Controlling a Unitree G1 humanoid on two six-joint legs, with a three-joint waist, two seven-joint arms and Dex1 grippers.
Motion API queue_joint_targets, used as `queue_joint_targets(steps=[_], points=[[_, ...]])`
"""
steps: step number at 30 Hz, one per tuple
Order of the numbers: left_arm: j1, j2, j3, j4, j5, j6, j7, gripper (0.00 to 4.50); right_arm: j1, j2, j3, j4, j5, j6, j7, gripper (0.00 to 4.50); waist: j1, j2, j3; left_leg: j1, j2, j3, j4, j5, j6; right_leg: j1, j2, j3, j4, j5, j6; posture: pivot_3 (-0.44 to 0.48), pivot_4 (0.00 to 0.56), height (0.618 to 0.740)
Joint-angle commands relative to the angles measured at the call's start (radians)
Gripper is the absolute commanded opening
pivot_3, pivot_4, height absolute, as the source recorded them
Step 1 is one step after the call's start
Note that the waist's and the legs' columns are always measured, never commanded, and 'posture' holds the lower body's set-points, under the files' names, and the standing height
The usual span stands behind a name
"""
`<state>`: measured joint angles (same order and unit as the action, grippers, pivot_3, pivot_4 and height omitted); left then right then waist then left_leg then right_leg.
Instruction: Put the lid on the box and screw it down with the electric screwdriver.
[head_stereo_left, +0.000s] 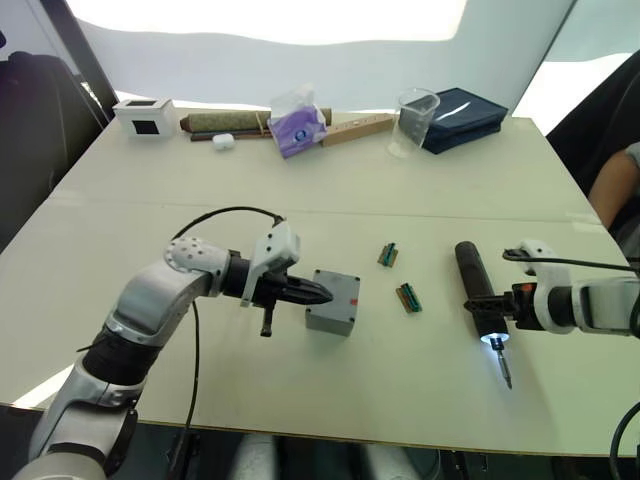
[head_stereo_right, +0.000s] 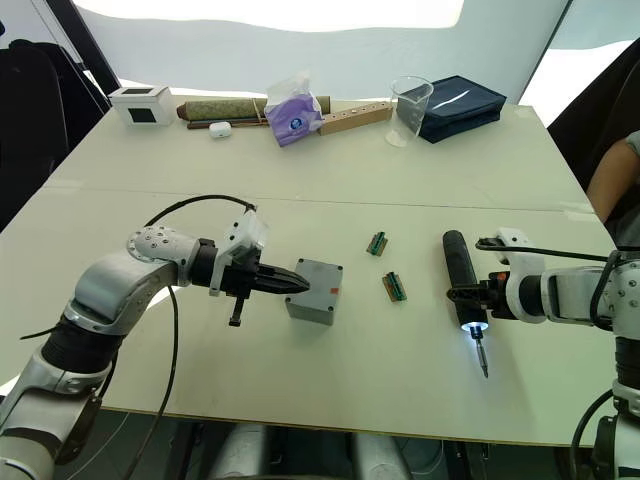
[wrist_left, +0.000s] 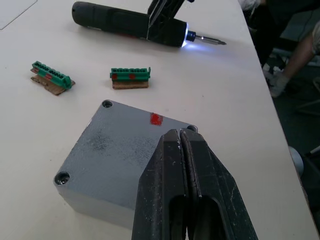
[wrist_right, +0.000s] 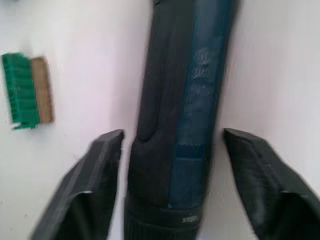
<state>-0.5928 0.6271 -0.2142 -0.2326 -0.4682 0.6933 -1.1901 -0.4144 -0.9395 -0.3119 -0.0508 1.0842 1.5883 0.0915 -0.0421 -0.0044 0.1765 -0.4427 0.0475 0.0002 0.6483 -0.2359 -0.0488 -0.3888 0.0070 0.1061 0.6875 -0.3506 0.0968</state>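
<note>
Grey box (head_stereo_left: 333, 301) sits near the table's (head_stereo_left: 300, 200) middle with the lid (wrist_left: 117, 155) already on top; the left gripper (head_stereo_left: 318, 293), fingers clenched together, hovers over it. Right of two green strips (head_stereo_left: 407, 296), the electric screwdriver (head_stereo_left: 478, 298) lies between the right gripper's (wrist_right: 170, 165) released fingers

Grey box (head_stereo_left: 333, 303) with red mark, black electric screwdriver (head_stereo_left: 479, 299), green strips (head_stereo_left: 408, 297), purple packet (head_stereo_left: 297, 127)
</note>
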Motion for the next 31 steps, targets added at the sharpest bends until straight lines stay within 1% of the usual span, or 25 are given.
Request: queue_joint_targets(steps=[1, 3, 5, 7, 8, 11, 12, 14, 15, 17, 19, 21, 22, 24, 28, 31], points=[[-0.001, 0.054, 0.047, 0.038, 0.010, -0.030, -0.012, 0.00, -0.002, -0.038, -0.001, -0.127, -0.081, -0.128, 0.074, 4.46, -0.001, 0.000, 0.000, 0.000, 0.000, 0.000, 0.000, 0.000, 0.000, 0.000, 0.000, 0.000, 0.000, 0.000, 0.000, 0.000, 0.150, 0.740], [-0.010, 0.087, 0.077, 0.068, -0.005, -0.030, -0.027, 0.00, 0.017, -0.069, 0.008, -0.225, -0.168, -0.280, 0.129, 4.46, -0.004, 0.001, 0.000, 0.000, 0.000, 0.000, 0.000, 0.000, 0.000, -0.001, 0.000, 0.000, 0.000, 0.000, 0.000, 0.000, 0.150, 0.740], [-0.012, 0.113, 0.115, 0.088, -0.036, -0.009, -0.034, 0.00, 0.035, -0.083, -0.006, -0.302, -0.235, -0.393, 0.160, 4.46, -0.003, 0.001, 0.000, 0.000, 0.000, 0.000, 0.000, 0.000, 0.000, -0.001, 0.000, 0.000, 0.000, 0.000, 0.000, 0.000, 0.150, 0.740], [0.019, 0.144, 0.143, 0.082, -0.046, 0.009, -0.032, 0.00, 0.083, -0.061, -0.052, -0.411, -0.257, -0.517, 0.231, 4.46, -0.001, 0.000, 0.000, 0.000, 0.000, 0.000, 0.000, 0.000, 0.000, -0.001, 0.000, 0.000, 0.000, 0.000, 0.000, 0.000, 0.150, 0.740], [0.037, 0.155, 0.151, 0.071, -0.051, 0.017, -0.029, 0.00, 0.108, -0.034, -0.078, -0.454, -0.246, -0.557, 0.261, 4.46, -0.001, 0.000, 0.000, 0.000, 0.001, -0.001, -0.001, 0.000, 0.000, -0.001, 0.000, -0.001, 0.000, 0.000, 0.000, 0.000, 0.150, 0.740], [0.115, 0.176, 0.191, -0.019, -0.106, 0.090, 0.004, 0.00, 0.235, 0.103, -0.179, -0.577, -0.100, -0.609, 0.326, 4.46, 0.001, -0.002, 0.000, 0.000, 0.001, -0.002, -0.001, 0.000, 0.000, 0.001, 0.000, -0.001, -0.001, 0.000, 0.000, 0.000, 0.150, 0.740], [0.156, 0.184, 0.214, -0.068, -0.139, 0.133, 0.022, 0.00, 0.315, 0.149, -0.191, -0.635, -0.053, -0.637, 0.374, 4.46, 0.004, -0.002, 0.000, -0.001, 0.001, -0.003, -0.001, 0.000, 0.000, 0.002, 0.000, -0.002, -0.002, 0.000, 0.000, 0.000, 0.150, 0.740], [0.252, 0.208, 0.255, -0.168, -0.196, 0.208, 0.050, 0.00, 0.474, 0.170, -0.179, -0.709, -0.012, -0.639, 0.467, 4.46, 0.008, -0.002, 0.000, -0.001, 0.002, -0.005, -0.001, 0.000, 0.000, 0.002, -0.001, -0.004, -0.002, 0.000, 0.000, 0.000, 0.150, 0.740], [0.307, 0.226, 0.270, -0.219, -0.217, 0.232, 0.057, 0.00, 0.544, 0.168, -0.170, -0.727, -0.001, -0.634, 0.508, 4.46, 0.009, -0.002, 0.000, -0.002, 0.002, -0.004, 0.000, 0.000, 0.000, 0.002, -0.002, -0.004, -0.002, 0.000, 0.000, 0.000, 0.150, 0.740], [0.411, 0.263, 0.308, -0.292, -0.248, 0.261, 0.065, 0.00, 0.637, 0.159, -0.154, -0.750, 0.020, -0.633, 0.556, 4.46, 0.004, -0.002, 0.000, 0.001, 0.002, -0.005, 0.000, 0.000, 0.000, 0.005, -0.002, -0.004, -0.003, -0.001, 0.001, 0.000, 0.150, 0.740], [0.499, 0.281, 0.343, -0.349, -0.288, 0.290, 0.083, 0.00, 0.700, 0.135, -0.130, -0.765, 0.015, -0.641, 0.602, 4.46, -0.003, -0.002, 0.001, 0.004, 0.002, -0.005, 0.000, 0.000, 0.000, 0.008, -0.003, -0.003, -0.003, -0.001, 0.001, 0.000, 0.150, 0.740], [0.563, 0.289, 0.343, -0.389, -0.297, 0.291, 0.096, 0.00, 0.731, 0.114, -0.101, -0.769, 0.001, -0.642, 0.637, 4.46, -0.004, -0.004, 0.002, 0.011, 0.002, -0.005, 0.000, 0.000, -0.001, 0.014, -0.002, -0.003, -0.002, -0.001, 0.000, 0.000, 0.150, 0.740], [0.587, 0.289, 0.344, -0.410, -0.313, 0.300, 0.103, 0.00, 0.747, 0.102, -0.085, -0.773, -0.018, -0.650, 0.653, 4.46, -0.004, -0.004, 0.002, 0.018, 0.002, -0.004, -0.001, 0.000, -0.001, 0.021, -0.002, -0.002, -0.003, -0.001, -0.001, 0.000, 0.150, 0.740], [0.619, 0.289, 0.349, -0.436, -0.346, 0.313, 0.113, 0.00, 0.770, 0.081, -0.055, -0.779, -0.048, -0.666, 0.677, 4.46, -0.003, -0.007, 0.004, 0.026, 0.003, -0.004, -0.002, 0.000, -0.001, 0.029, -0.002, 0.000, -0.005, -0.005, -0.007, 0.000, 0.150, 0.740], [0.669, 0.323, 0.313, -0.455, -0.313, 0.264, 0.100, 0.00, 0.808, 0.074, -0.014, -0.781, -0.093, -0.701, 0.705, 4.46, -0.001, -0.011, 0.006, 0.027, 0.003, -0.004, -0.003, 0.000, -0.001, 0.030, -0.003, 0.001, -0.005, -0.007, -0.007, 0.000, 0.150, 0.740], [0.675, 0.335, 0.293, -0.450, -0.300, 0.234, 0.099, 0.00, 0.829, 0.070, 0.009, -0.774, -0.137, -0.734, 0.725, 4.46, 0.000, -0.011, 0.006, 0.027, 0.002, -0.004, -0.003, -0.001, -0.001, 0.030, -0.003, 0.000, -0.006, -0.007, -0.005, 0.000, 0.150, 0.740]])
